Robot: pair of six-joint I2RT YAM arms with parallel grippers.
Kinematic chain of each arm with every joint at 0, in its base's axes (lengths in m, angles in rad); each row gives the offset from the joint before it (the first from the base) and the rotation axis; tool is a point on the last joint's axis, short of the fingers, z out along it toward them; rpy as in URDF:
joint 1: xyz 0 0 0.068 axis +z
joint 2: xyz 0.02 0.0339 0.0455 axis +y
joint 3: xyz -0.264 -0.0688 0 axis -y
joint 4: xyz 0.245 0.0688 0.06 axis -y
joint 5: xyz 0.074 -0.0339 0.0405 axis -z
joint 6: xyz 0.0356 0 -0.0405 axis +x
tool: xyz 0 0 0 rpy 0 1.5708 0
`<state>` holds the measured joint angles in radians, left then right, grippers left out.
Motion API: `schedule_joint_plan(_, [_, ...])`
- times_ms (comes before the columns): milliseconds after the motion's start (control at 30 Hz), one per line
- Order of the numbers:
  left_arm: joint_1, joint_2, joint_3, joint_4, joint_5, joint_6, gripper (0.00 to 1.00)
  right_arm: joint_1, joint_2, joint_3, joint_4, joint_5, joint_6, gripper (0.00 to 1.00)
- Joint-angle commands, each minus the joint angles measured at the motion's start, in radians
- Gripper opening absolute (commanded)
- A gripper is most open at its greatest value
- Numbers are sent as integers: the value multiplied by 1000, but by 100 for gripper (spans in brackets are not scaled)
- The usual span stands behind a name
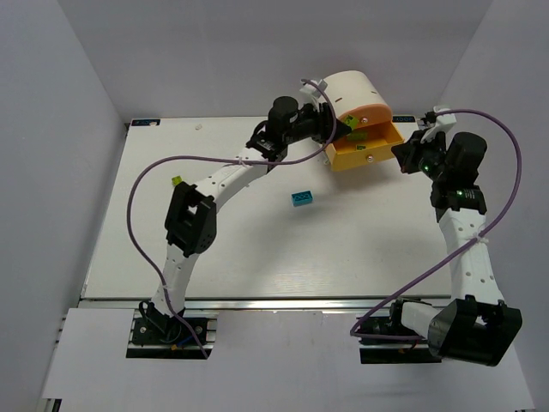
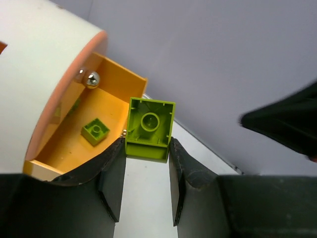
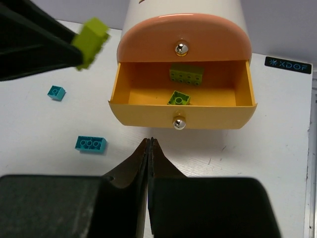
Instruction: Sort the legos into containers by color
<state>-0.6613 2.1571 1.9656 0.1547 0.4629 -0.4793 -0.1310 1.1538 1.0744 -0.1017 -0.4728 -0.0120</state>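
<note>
While the left hand (image 2: 146,151) grips a lime brick (image 2: 148,126) between its fingers, hollow underside toward the camera, it hangs just beside the open yellow drawer (image 2: 116,82), which fills the left of the left wrist view. Two more lime bricks lie inside that drawer: a small one (image 3: 179,98) near the middle and a longer one (image 3: 185,73) against the back wall. Above it the orange drawer (image 3: 183,34) sits shut in the cream cabinet (image 1: 352,86), at the upper right of centre in the top view. The right hand (image 3: 150,144) is closed on nothing, its tips just below the yellow drawer's knob (image 3: 179,123) and apart from it. A larger cyan brick (image 3: 90,143) and a smaller cyan brick (image 3: 56,92) lie on the tabletop (image 3: 237,158) at the left of the right wrist view.
</note>
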Motion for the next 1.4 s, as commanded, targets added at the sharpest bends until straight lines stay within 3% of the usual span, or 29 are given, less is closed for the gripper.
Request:
schedule_joint_plan(0, [-18,62,132,-50,-111,45,0,-7,-40,-14,36,11,-20,0])
schedule_joint_plan(167, [-27,164,269,-98,-182,62,0,-7,-60,-44,45,7,-9,0])
schedule_joint_plan(267, [-27,204,299,-101,-196,57,5,-7,-65,-54,54,3,-6,1])
schedule_joint_plan(367, [-27,219,299,-103,-210,51,22,-7,-71,-60,57,2,-6,6])
schedule_joint_plan(400, [-27,224,299,-103,-210,50,35,-7,-71,-60,57,-3,-6,11])
schedule_joint_plan(500, [-27,227,299,-96,-224,42,50,-7,-74,-62,57,-15,-8,20])
schedule_joint_plan(633, [-27,207,309,-81,-224,33,60,-7,-77,-62,46,-39,-11,29])
schedule_joint_plan(767, [-27,159,312,-76,-216,33,63,-7,-82,-65,37,-96,-23,41])
schedule_joint_plan(833, [-27,133,309,-86,-213,30,62,-6,-80,-64,30,-133,-37,46])
schedule_joint_plan(933, [-8,15,224,-116,-213,13,28,-5,-71,-47,-4,-262,-107,51])
schedule_joint_plan(967, [9,-75,181,-128,-237,-4,8,-4,-63,-41,-24,-332,-136,47])
schedule_joint_plan(1000, [21,-132,74,-189,-268,-28,1,1,-59,-30,-56,-370,-187,43])
schedule_joint_plan(1033, [34,-185,15,-219,-305,-38,0,5,-54,-27,-70,-403,-207,36])
schedule_joint_plan(1067, [64,-242,-44,-253,-372,-47,0,4,-40,-22,-82,-432,-219,13])
schedule_joint_plan(1100, [84,-352,-170,-324,-406,-80,0,8,-31,-16,-111,-434,-230,0])
schedule_joint_plan(1267, [312,-578,-462,-627,-537,-215,0,57,43,27,-210,-365,-273,0])
schedule_joint_plan(1300, [356,-603,-508,-702,-526,-255,0,71,50,30,-219,-354,-276,6])
schedule_joint_plan(1333, [397,-643,-598,-727,-515,-265,11,85,60,33,-237,-343,-284,15])
schedule_joint_plan(1367, [435,-655,-634,-748,-509,-269,20,91,66,33,-243,-317,-287,31])
